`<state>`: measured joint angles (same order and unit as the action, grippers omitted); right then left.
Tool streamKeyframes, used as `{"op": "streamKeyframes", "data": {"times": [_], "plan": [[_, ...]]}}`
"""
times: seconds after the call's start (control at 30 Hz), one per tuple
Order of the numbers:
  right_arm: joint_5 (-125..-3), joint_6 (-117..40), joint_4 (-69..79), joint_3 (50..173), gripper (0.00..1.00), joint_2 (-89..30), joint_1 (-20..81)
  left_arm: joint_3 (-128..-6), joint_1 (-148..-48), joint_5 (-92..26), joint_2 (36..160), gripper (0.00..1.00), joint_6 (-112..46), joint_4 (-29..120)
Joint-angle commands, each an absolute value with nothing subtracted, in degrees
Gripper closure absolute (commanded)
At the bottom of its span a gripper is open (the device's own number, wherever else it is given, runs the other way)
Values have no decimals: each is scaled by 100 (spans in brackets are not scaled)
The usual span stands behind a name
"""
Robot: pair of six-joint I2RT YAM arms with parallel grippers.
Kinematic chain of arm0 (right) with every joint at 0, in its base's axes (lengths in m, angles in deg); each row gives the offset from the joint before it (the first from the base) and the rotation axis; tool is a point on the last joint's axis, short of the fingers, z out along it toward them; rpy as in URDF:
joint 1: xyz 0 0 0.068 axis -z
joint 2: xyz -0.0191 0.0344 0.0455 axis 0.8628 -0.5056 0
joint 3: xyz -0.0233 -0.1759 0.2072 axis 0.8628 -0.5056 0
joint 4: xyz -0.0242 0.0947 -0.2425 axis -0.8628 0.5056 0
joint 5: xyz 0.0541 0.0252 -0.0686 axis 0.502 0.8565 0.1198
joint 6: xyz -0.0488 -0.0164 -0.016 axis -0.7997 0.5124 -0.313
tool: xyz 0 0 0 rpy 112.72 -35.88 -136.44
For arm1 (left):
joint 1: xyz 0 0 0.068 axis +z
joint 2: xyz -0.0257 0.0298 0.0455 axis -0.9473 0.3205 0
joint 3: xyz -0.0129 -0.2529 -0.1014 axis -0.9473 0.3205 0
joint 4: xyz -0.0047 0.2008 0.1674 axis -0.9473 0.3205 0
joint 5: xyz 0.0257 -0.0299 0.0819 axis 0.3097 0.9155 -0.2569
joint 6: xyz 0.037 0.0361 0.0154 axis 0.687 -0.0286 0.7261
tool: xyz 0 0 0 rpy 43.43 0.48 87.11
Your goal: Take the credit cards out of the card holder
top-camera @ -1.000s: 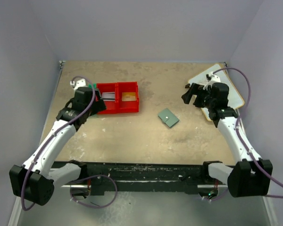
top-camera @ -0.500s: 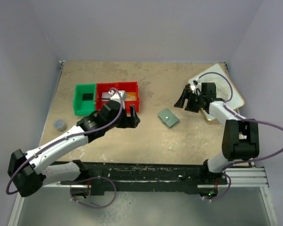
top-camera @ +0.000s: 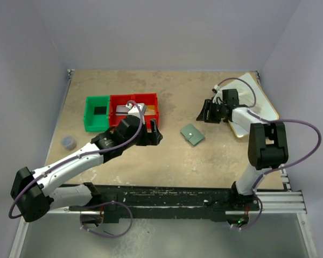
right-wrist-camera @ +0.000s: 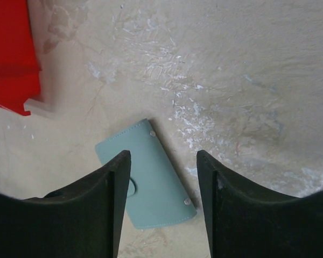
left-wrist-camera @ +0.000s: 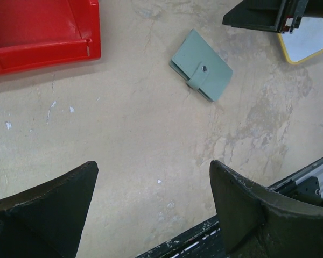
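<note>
Top external view: closed card holder (top-camera: 192, 134) lies on the bench (top-camera: 167, 161) between two empty tools, the left tool (top-camera: 149, 135) spread wide, the right tool (top-camera: 204, 112) partly open, neither touching it.

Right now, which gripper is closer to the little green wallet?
Right. The right gripper hovers just beyond the card holder, toward the cream board; the left gripper sits farther off, by the red bin.
</note>
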<state>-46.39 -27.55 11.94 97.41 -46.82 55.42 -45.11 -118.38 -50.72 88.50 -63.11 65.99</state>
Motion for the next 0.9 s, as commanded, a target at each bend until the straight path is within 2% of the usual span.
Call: {"op": "streamKeyframes", "data": {"times": [0.0,0.07,0.13,0.23,0.33,0.47,0.6,0.8,0.87], "plan": [[-4435,-3247,1617,10105,47,-5171,5126,-4410,-11877,-5301,8640,18,-6508,6416],[-4635,-3252,1622,10040,49,-5301,4947,-4407,-11877,-5344,8658,18,-6509,6454],[-5115,-3152,1518,9854,64,-5306,4821,-4426,-11877,-5467,8694,18,-6552,6544],[-5789,-3248,1596,9717,65,-5235,4394,-4450,-11877,-5676,8754,17,-6679,6742],[-5207,-2790,971,9060,71,-4802,4254,-4353,-11877,-5698,8821,17,-6798,6706],[-4778,-1333,-437,7747,72,-4005,3919,-4352,-11877,-5445,9283,19,-6922,6686],[-4528,-398,-1735,6765,73,-3526,3658,-4369,-11914,-4885,9814,32,-6751,6328],[-4196,-367,-2133,6563,72,-3787,3624,-5151,-12344,-4867,10695,42,-5433,6529],[-4183,-248,-2346,6475,71,-3869,3619,-5352,-12508,-4786,10950,42,-5062,6480]]}}
